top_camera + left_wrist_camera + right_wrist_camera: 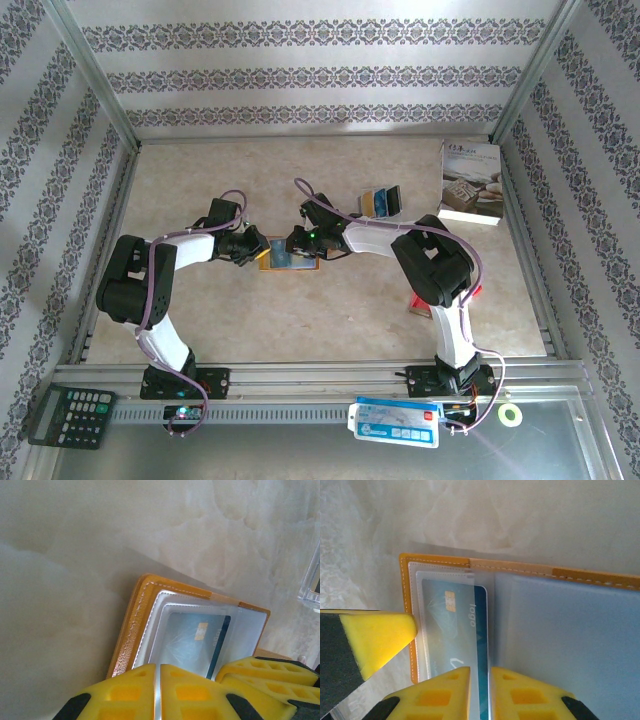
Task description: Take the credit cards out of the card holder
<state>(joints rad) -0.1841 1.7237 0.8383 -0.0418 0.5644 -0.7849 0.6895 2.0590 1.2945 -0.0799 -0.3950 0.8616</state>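
Note:
The orange-tan card holder (288, 257) lies open on the table between both grippers. My left gripper (256, 250) is shut on the edge of its clear inner sleeve (150, 640), its fingertips (158, 666) pressed together on the thin plastic. A blue credit card (192, 640) with a gold chip sits in that sleeve. My right gripper (300, 243) is closing on the card's dark blue long edge (481, 630), which runs between its fingertips (480, 669). The grey-blue inner panel (570, 630) lies flat to the right. One left finger (375, 635) shows beside the orange rim (406, 580).
Some cards (383, 201) lie on the table behind the right gripper. A white book (471, 183) rests at the back right. On the front ledge sit a calculator (70, 413), a blue-white packet (398, 420) and a tape roll (511, 415).

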